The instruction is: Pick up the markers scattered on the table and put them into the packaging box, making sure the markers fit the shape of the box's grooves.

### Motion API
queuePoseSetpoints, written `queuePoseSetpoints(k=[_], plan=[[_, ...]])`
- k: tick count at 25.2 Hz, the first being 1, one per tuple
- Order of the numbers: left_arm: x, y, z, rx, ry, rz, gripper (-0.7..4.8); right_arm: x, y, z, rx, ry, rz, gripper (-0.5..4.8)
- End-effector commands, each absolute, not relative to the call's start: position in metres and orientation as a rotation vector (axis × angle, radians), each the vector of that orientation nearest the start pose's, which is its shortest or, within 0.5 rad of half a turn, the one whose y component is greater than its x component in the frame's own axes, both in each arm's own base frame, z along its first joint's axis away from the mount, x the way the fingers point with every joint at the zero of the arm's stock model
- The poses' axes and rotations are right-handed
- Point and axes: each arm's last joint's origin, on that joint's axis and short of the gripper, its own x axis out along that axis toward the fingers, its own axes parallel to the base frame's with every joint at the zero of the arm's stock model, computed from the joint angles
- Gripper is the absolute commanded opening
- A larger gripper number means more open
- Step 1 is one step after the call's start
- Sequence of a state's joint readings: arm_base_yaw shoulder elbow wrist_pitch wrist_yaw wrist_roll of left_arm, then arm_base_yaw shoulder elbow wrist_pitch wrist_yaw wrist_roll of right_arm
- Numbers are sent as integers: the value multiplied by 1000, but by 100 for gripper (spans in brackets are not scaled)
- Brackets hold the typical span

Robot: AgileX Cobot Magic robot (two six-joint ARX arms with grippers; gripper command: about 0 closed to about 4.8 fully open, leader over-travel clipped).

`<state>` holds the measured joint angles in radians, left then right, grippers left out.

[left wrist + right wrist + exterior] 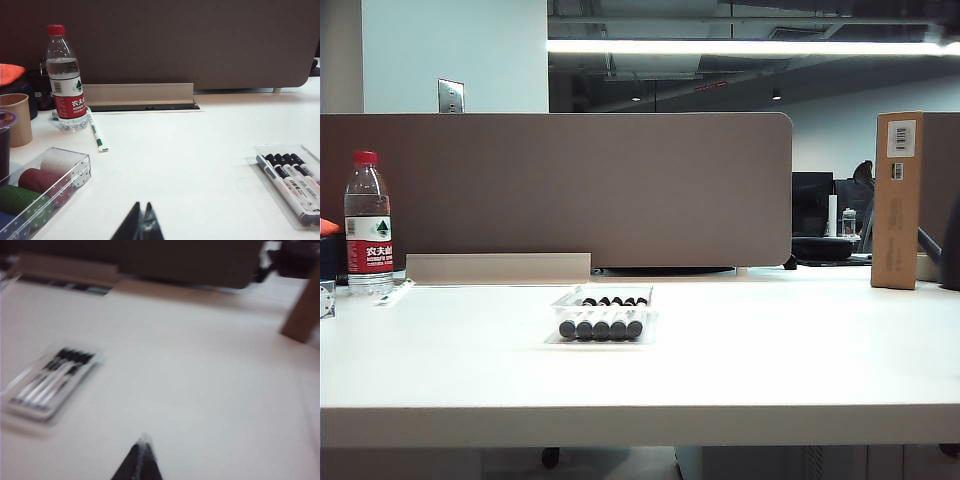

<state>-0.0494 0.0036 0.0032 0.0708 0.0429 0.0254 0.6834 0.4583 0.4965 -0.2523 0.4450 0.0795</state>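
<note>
White desk surface [770, 350] fills the scene, backed by a long brown partition panel [560, 185] with a dim office behind it.

At the far left stands a clear plastic water bottle with a red cap and red label [367, 225], upright against the partition and well away from the working area. Just beside its base lies a thin white pen with green print [97, 132]. The left wrist view also shows a clear plastic case of coloured rolls [42, 187] and a tan paper cup [17, 117], parked at the desk's left margin, apart from the task.

The left gripper [141, 225] hovers well above bare desk with its dark fingertips pressed together and nothing between them; it looks parked rather than working.

Near the middle of the desk sits the small shallow clear plastic packaging box [567, 298], flat on the surface. Five short markers with black caps and white printed barrels [601, 326] lie in it side by side, parallel, caps all pointing the same way, apparently each seated in its own groove. No loose marker shows anywhere on the desk, so the task seems finished.

The right gripper [142, 460] hangs over open desk to the right of the tray, fingertips closed on nothing; its view is blurred, so finer detail cannot be told.

At the far right a tall brown cardboard box with a white barcode label [897, 200] stands upright against the back edge.
</note>
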Motion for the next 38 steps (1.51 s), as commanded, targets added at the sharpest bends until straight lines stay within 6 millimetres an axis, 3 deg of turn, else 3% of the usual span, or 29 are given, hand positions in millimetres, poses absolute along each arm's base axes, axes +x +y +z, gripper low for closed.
queuePoseSetpoints(k=[1, 9, 15, 17, 21, 32, 38], plan=[[97, -6, 174, 26, -90, -94, -5, 91, 45, 264, 35, 87, 128, -8], [97, -6, 174, 26, -90, -96, -5, 69, 10, 235, 113, -79, -115, -8], [97, -6, 172, 26, -68, -97, -5, 80, 4, 213, 87, -28, -205, -8], [97, -6, 172, 26, -67, -97, -5, 88, 5, 190, 85, -19, -219, -8], [97, -6, 172, 26, -67, -96, -5, 96, 8, 165, 89, -25, -152, -8], [97, -6, 172, 26, -67, -96, -5, 97, 2, 162, 78, 11, -154, -8], [97, -6, 172, 26, -67, -97, -5, 97, 1, 162, 71, 14, -18, -8]])
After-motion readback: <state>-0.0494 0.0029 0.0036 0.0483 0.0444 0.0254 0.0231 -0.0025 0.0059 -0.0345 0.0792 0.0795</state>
